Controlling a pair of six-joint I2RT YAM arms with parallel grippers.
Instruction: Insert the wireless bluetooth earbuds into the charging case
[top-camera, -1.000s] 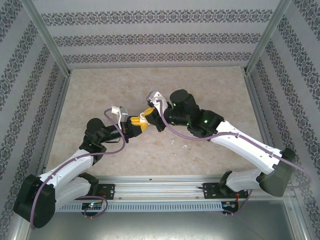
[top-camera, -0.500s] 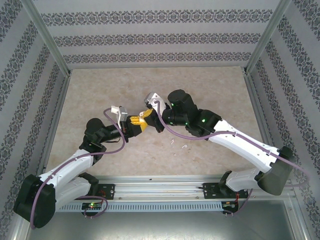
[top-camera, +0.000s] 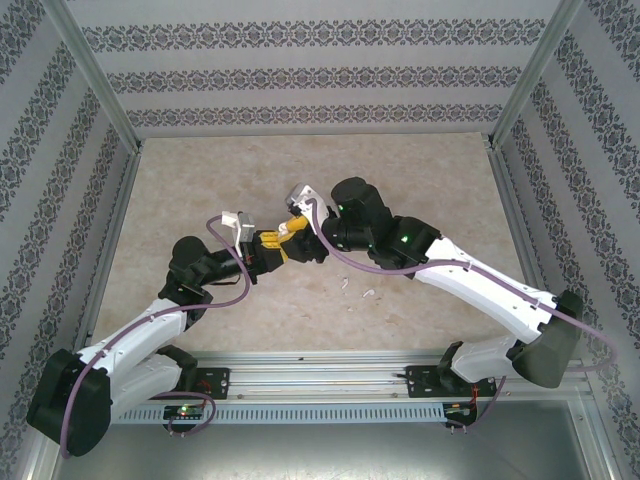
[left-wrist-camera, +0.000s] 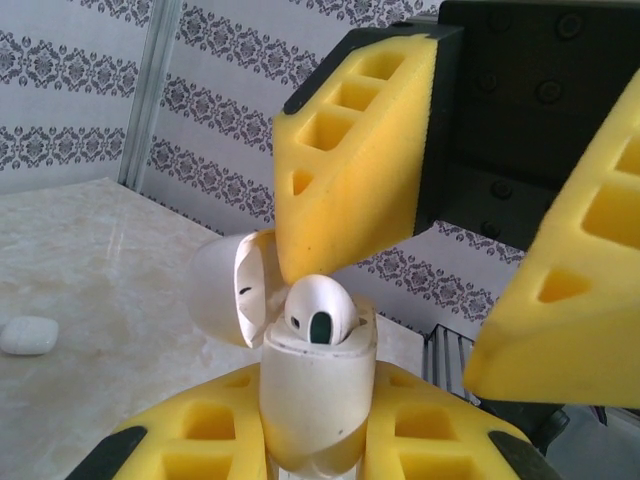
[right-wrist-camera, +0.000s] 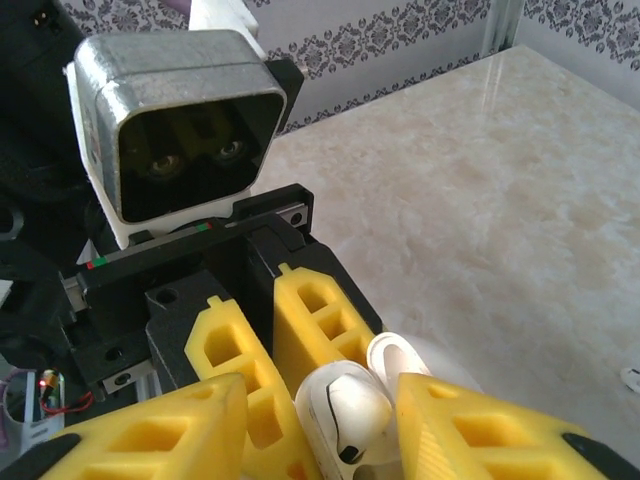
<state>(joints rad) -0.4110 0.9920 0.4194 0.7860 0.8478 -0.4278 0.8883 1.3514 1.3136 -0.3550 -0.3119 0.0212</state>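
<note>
My left gripper (left-wrist-camera: 315, 435) is shut on the white charging case (left-wrist-camera: 315, 400), holding it upright with its lid (left-wrist-camera: 222, 290) flipped open to the left. One white earbud (left-wrist-camera: 320, 312) sits in the case's top opening and sticks up a little. My right gripper (left-wrist-camera: 395, 320) hangs over it, open, with one yellow finger (left-wrist-camera: 350, 160) close above the earbud. In the right wrist view the earbud (right-wrist-camera: 355, 410) lies free between the spread jaws of the right gripper (right-wrist-camera: 320, 415). From above, the left gripper (top-camera: 276, 245) and right gripper (top-camera: 298, 230) meet at mid-table.
Two small white pieces (top-camera: 345, 284) (top-camera: 368, 293) lie on the beige table (top-camera: 200, 180) in front of the right arm. Another small white piece (left-wrist-camera: 27, 335) rests on the table to the left. Patterned walls and metal posts (top-camera: 95, 80) enclose the workspace.
The right gripper has gone from shut to open, letting go of the earbud, which stays in the case. The right arm crept slightly left; the left arm held still.
</note>
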